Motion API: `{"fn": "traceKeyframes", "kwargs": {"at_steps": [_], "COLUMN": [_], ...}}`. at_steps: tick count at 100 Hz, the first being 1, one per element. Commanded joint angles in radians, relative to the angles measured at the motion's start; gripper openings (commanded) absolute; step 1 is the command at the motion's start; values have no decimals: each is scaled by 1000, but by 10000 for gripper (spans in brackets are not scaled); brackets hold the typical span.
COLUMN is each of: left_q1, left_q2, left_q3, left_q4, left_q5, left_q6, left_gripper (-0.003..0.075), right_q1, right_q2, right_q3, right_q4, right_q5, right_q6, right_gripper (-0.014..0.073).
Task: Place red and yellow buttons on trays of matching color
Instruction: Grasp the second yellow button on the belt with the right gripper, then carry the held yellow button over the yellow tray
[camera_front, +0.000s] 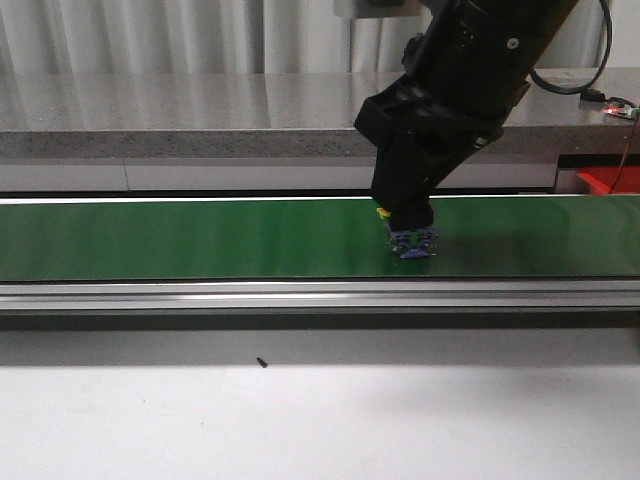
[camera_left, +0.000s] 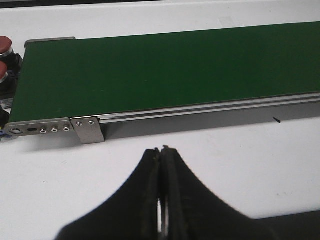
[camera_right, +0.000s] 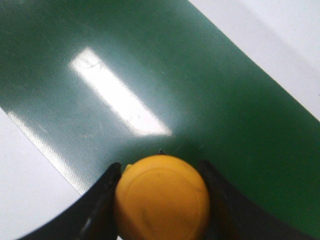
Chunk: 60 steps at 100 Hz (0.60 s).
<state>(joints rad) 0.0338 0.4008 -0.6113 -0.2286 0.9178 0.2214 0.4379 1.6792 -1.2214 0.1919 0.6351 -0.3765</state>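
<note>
A yellow button with a domed cap sits between the fingers of my right gripper, which is shut on it. In the front view the right gripper reaches down onto the green conveyor belt, and the button's blue base shows below the fingers. Two red buttons stand past the belt's end in the left wrist view. My left gripper is shut with nothing in it, over the white table. A red tray edge shows at the far right. No yellow tray is in view.
The belt's aluminium rail runs along its near side, with a metal end bracket. A small dark speck lies on the white table. A grey counter stands behind the belt.
</note>
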Motion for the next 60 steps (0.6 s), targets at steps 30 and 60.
{"fn": "traceKeyframes", "kwargs": {"at_steps": [30, 60], "left_q1": [-9, -9], "left_q2": [8, 8], "left_q3": [-26, -26], "left_q4": [-20, -20], "left_q5": [-61, -61], "left_q6": [-1, -1], "left_gripper": [-19, -19], "right_q1": [-112, -363], "right_q2": [-161, -270], "right_q3": [22, 156], "right_q4": [16, 17], "right_q5": [3, -37], "right_q6": [0, 0], "right_gripper": [139, 139]}}
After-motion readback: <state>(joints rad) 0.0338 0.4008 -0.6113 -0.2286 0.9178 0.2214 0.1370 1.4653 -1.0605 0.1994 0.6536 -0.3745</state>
